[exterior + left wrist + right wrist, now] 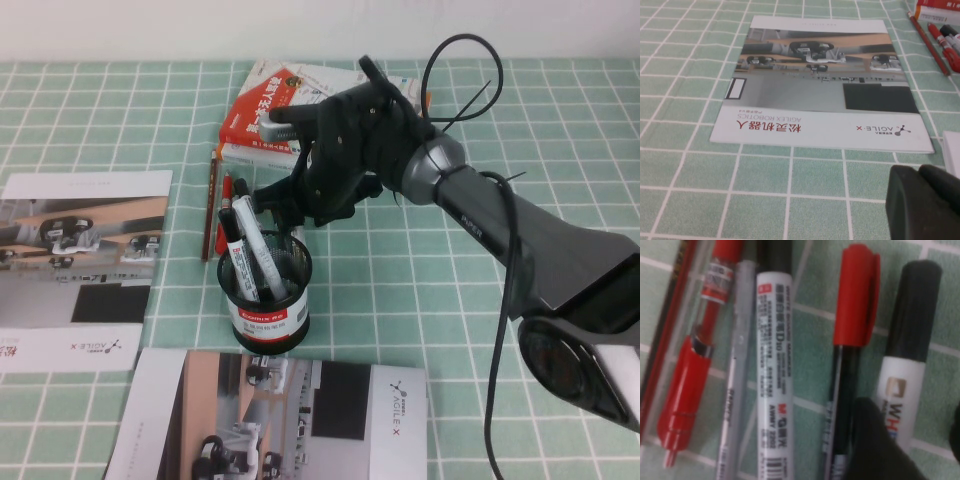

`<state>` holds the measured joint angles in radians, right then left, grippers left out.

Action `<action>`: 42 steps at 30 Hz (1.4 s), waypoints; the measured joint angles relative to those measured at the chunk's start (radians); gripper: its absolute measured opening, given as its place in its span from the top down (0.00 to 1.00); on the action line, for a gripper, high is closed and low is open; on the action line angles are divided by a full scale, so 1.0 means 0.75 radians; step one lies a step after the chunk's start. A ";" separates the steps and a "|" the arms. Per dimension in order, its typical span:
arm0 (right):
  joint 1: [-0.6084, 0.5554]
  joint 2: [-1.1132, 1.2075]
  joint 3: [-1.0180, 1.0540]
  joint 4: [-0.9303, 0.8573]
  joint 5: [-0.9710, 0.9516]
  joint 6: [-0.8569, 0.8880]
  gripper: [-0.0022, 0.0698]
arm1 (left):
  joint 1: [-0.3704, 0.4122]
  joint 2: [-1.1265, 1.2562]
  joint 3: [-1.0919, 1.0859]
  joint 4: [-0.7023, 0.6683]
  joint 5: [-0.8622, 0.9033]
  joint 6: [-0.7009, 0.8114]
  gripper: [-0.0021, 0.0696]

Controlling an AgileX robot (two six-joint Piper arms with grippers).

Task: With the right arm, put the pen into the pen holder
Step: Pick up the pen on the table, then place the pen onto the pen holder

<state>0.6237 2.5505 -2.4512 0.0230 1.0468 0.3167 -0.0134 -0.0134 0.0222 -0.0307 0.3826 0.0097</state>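
The pen holder (270, 300), a black mesh cup with a red-and-white label, stands left of the table's middle. Several pens lean in it, among them the pen (256, 250), a white marker. My right gripper (285, 205) hovers just above and behind the cup's rim, on the right arm (470, 200) reaching in from the right. In the right wrist view, the right gripper (915, 440) is open. A black-capped white pen (900, 385) runs between its dark fingers (872, 445), with a gap on one side. My left gripper (925, 200) is shut, low over the tablecloth.
A red-and-white book (285, 105) lies behind the gripper. A brown pencil (210, 205) and red-capped markers (228, 188) are left of the cup. Brochures lie at the left (80, 260) and at the front (280, 420). The left wrist view shows a brochure (820, 85).
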 joint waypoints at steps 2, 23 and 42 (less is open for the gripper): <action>0.001 0.005 0.000 -0.009 0.000 0.000 0.57 | 0.000 0.000 0.000 0.000 0.000 0.000 0.98; 0.007 0.020 -0.024 -0.074 0.113 -0.039 0.80 | 0.000 0.000 0.000 0.000 0.000 0.000 0.98; 0.020 -0.362 0.111 -0.160 0.254 -0.135 0.80 | 0.000 0.000 0.000 0.000 0.000 0.000 0.98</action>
<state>0.6387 2.2790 -2.3677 -0.0970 1.2370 0.2157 -0.0134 -0.0134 0.0222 -0.0307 0.3826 0.0097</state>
